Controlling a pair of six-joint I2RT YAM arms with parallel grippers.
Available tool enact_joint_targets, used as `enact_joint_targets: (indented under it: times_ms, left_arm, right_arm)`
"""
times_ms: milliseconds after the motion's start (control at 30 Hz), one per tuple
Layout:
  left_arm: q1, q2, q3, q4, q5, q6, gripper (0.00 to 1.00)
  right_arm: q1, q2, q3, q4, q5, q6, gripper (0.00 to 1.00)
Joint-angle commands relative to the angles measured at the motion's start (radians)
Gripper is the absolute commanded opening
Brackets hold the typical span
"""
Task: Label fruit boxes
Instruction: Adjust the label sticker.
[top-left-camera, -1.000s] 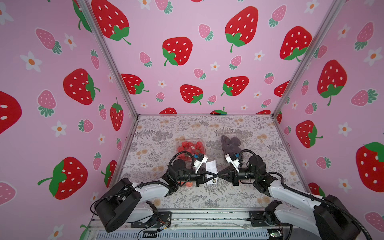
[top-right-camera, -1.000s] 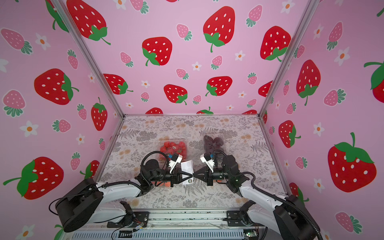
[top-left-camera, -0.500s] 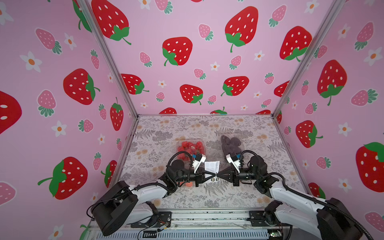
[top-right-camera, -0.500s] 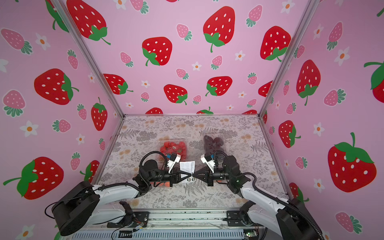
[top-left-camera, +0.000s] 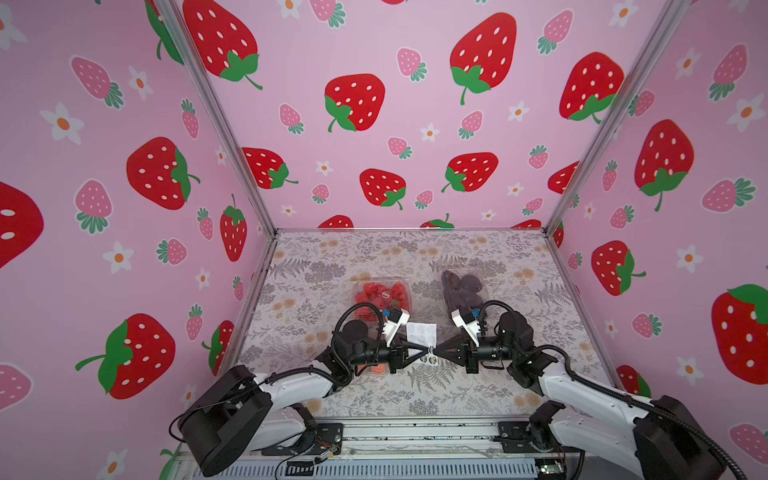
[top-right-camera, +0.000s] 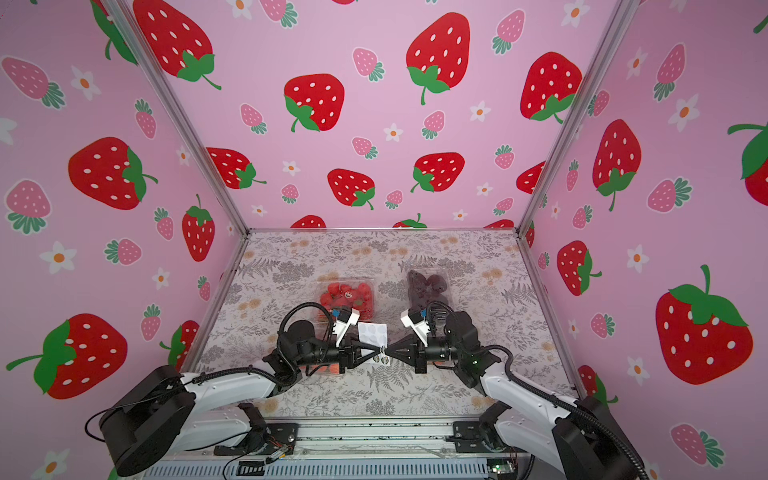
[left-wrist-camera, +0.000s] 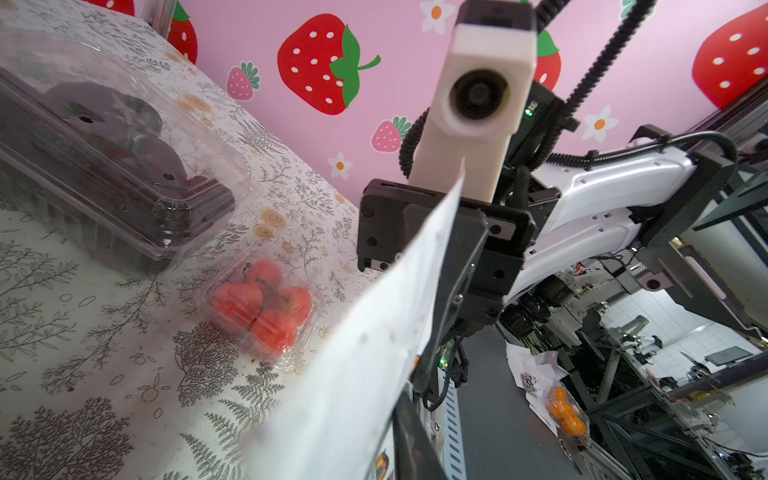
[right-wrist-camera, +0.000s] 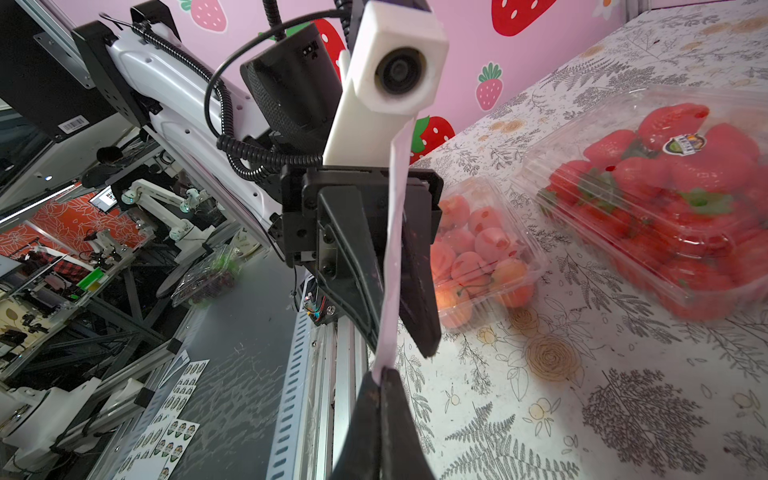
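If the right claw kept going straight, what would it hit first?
Probably the left gripper, facing the right gripper tip to tip, almost touching; only the sticker sheet the right one pinches lies between.

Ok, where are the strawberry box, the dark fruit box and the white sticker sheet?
strawberry box (top-left-camera: 381, 296): in a top view, middle of its clear lid.
dark fruit box (top-left-camera: 463, 289): in a top view, middle of its lid.
white sticker sheet (top-left-camera: 421, 333): in a top view, middle of its visible face.

both top views look down from high in front, sharing the whole table (top-left-camera: 311, 257); wrist views sit low, close, facing each other across the sticker sheet (left-wrist-camera: 374, 353).
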Motion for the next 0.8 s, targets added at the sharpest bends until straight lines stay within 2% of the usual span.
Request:
enact_joint_targets:
  times_ms: [0, 233, 467, 767]
  left_arm:
    - [0.003, -0.013, -0.004, -0.004, -0.024, 0.013, 0.25]
    - [0.003, 0.007, -0.002, 0.011, -0.023, 0.005, 0.33]
    - [0.003, -0.013, -0.01, -0.001, -0.029, 0.007, 0.49]
    - [0.003, 0.013, 0.01, -0.005, -0.031, 0.003, 0.55]
  right_arm:
    - [0.008, -0.019, 0.02, 0.011, -0.022, -0.02, 0.0]
    - [0.008, -0.006, 0.023, 0.012, -0.02, -0.02, 0.0]
    - [0.008, -0.004, 0.023, -0.011, -0.001, -0.035, 0.0]
    - [0.008, 0.006, 0.025, -0.007, -0.006, -0.031, 0.0]
